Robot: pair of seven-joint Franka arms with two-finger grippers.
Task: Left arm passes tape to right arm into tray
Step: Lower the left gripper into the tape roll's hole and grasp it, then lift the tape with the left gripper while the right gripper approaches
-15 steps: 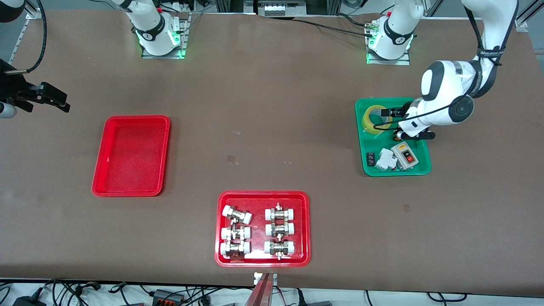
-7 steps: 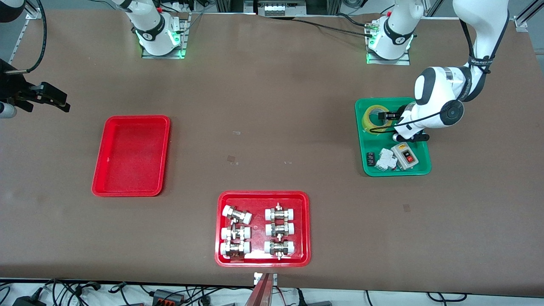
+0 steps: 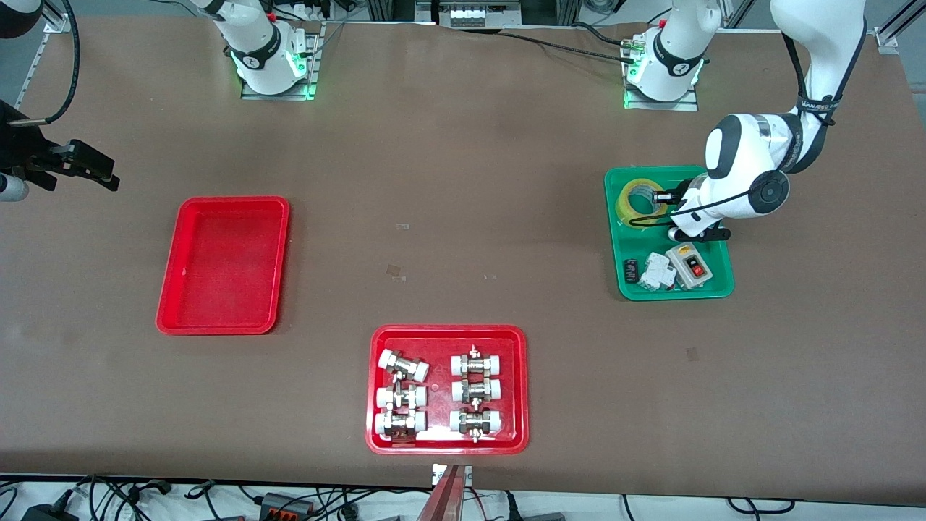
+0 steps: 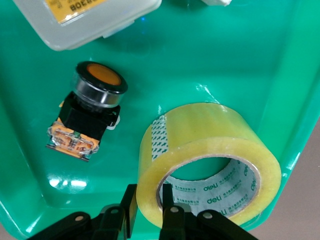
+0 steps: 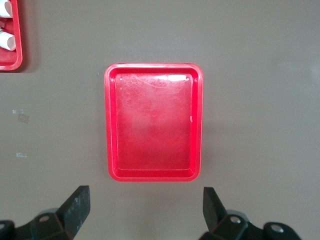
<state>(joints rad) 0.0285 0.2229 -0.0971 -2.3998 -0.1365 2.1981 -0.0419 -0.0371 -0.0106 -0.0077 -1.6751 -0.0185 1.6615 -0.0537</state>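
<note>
The tape (image 3: 635, 203), a yellow translucent roll, lies flat in the green tray (image 3: 615, 242) at the left arm's end of the table. My left gripper (image 3: 660, 197) is down in that tray, shut on the tape (image 4: 210, 135). One finger sits inside the core and the other against the roll's outer face, as the left wrist view of the gripper (image 4: 149, 196) shows. The red tray (image 3: 223, 323) lies at the right arm's end, holding only a white speck. My right gripper (image 3: 87, 170) hangs open over the table beside the tray (image 5: 154, 175), its fingers (image 5: 77, 202) wide apart.
In the green tray a black-and-yellow push button (image 4: 97, 87) lies next to the tape. A grey switch box (image 3: 691, 264) and small white and black parts lie nearer the front camera. A second red tray (image 3: 374, 391) with white-capped metal fittings sits near the table's front edge.
The left arm shifted toward the tape and its fingers closed on the roll's wall. The right arm has not moved.
</note>
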